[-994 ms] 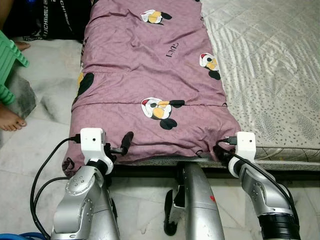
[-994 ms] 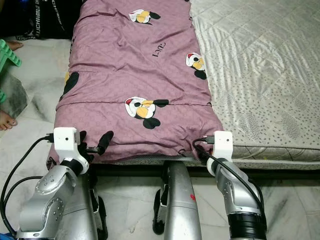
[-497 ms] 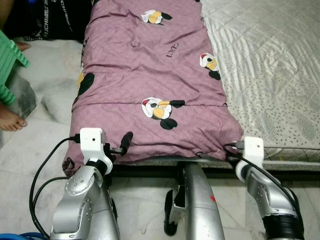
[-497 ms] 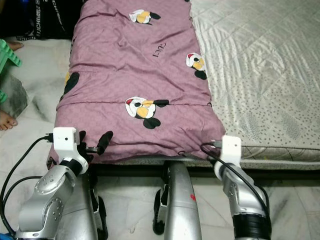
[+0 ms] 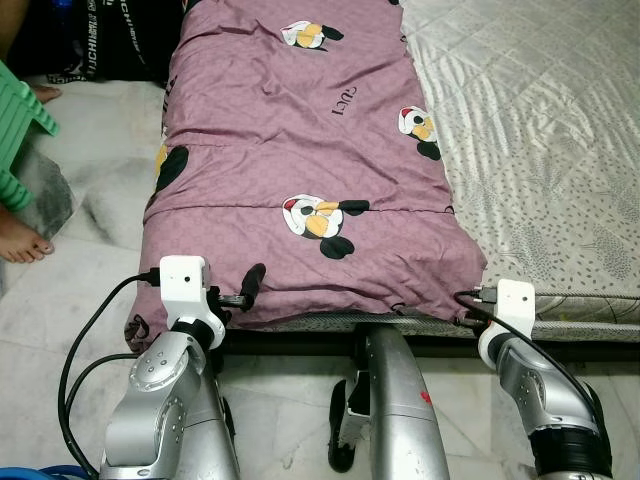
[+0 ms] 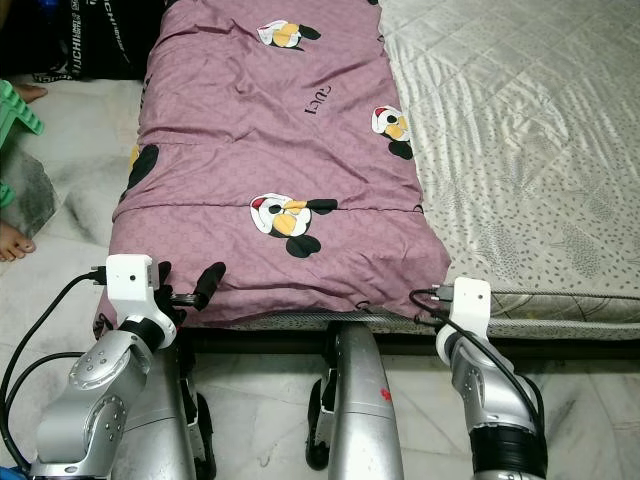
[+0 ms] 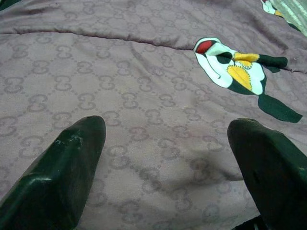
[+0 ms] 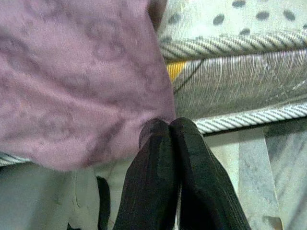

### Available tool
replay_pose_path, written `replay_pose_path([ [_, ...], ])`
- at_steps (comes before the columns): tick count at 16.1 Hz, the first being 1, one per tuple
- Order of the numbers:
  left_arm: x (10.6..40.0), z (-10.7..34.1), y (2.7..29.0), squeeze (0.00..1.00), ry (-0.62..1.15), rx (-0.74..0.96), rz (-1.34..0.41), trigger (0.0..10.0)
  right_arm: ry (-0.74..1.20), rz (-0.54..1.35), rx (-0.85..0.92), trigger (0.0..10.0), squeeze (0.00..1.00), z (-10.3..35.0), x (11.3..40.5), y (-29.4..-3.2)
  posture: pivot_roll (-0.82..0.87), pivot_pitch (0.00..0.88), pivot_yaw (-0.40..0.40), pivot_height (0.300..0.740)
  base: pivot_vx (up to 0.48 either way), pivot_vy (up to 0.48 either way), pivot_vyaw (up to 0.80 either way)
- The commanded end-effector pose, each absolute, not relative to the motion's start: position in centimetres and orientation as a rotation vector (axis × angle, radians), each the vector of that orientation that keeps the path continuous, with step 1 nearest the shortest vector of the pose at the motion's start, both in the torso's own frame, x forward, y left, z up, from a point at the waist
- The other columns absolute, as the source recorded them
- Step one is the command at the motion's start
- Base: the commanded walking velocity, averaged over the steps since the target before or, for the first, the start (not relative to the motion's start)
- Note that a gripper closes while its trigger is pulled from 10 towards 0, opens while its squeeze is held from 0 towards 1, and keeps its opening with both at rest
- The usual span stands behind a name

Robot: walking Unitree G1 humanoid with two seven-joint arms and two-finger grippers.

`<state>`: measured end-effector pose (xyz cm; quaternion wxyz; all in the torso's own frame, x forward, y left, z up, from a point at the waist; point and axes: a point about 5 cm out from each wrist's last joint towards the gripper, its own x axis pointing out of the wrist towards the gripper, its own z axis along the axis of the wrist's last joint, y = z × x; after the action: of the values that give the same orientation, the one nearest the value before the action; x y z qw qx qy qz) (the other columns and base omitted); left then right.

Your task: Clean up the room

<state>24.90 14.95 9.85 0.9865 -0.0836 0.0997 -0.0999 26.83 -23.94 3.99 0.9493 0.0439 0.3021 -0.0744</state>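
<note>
A mauve blanket (image 5: pixel 300 150) printed with cartoon figures lies lengthwise on the left part of a pale quilted mattress (image 5: pixel 540 120). My left gripper (image 7: pixel 168 124) is open at the blanket's near-left corner, its two black fingers (image 7: pixel 62 172) spread wide over the cloth. At the near-right corner, by the mattress edge, my right gripper (image 8: pixel 170 125) is shut, with a small fold of the blanket's hem pinched at its tips. In the eye views the right wrist's white camera block (image 5: pixel 515 300) covers those fingers.
A green plastic stool (image 5: pixel 20 120) and a person's bare foot (image 5: pixel 20 240) are on the floor at the left. Grey-patched marble floor (image 5: pixel 100 170) lies beside the mattress. A dark bag (image 5: pixel 120 40) sits at the back left. My own leg (image 5: pixel 400 400) stands below the mattress edge.
My right arm has moved to the right along the mattress edge, drawing the blanket's near-right corner out with it. The left arm has stayed still.
</note>
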Motion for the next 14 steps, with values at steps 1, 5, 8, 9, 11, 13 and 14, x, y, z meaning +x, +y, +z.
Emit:
replay_pose_path([
  [1,24.5,9.5,14.7,0.0,0.223,-0.165,-0.209,10.0,0.642,-0.172,0.108,0.0,0.0,3.3,26.2,-24.5,0.03,0.217,-0.098,0.556,0.0,0.0,0.0],
  [5,24.5,9.5,14.8,0.0,0.225,-0.164,-0.202,10.0,0.215,-0.228,0.119,0.0,0.0,9.7,29.2,-25.2,0.03,0.219,-0.097,0.556,0.0,0.0,0.0],
  [8,24.6,9.6,14.7,0.0,0.221,-0.162,-0.206,10.0,-0.019,-0.067,0.093,0.0,0.0,15.4,31.7,-21.9,0.03,0.217,-0.096,0.556,0.0,0.0,0.0],
  [9,24.7,9.7,14.7,0.0,0.22,-0.162,-0.207,10.0,-0.025,-0.042,0.093,0.0,0.0,15.6,31.9,-21.4,0.03,0.214,-0.094,0.556,0.0,0.0,0.0],
  [11,24.7,9.7,14.7,0.0,0.22,-0.159,-0.209,10.0,0.169,0.183,0.054,0.0,0.0,12.3,33.2,-16.8,0.04,0.215,-0.092,0.556,0.0,0.0,0.0],
  [13,24.8,9.7,14.6,0.0,0.219,-0.157,-0.209,10.0,0.315,0.232,0.031,0.0,0.0,9.1,33.2,-14.8,0.05,0.213,-0.092,0.556,0.0,0.0,0.0],
  [14,24.8,9.7,14.6,0.0,0.219,-0.155,-0.209,10.0,0.38,0.233,0.031,0.0,0.0,7.8,33.1,-14.2,0.05,0.212,-0.094,0.556,0.0,0.0,0.0],
])
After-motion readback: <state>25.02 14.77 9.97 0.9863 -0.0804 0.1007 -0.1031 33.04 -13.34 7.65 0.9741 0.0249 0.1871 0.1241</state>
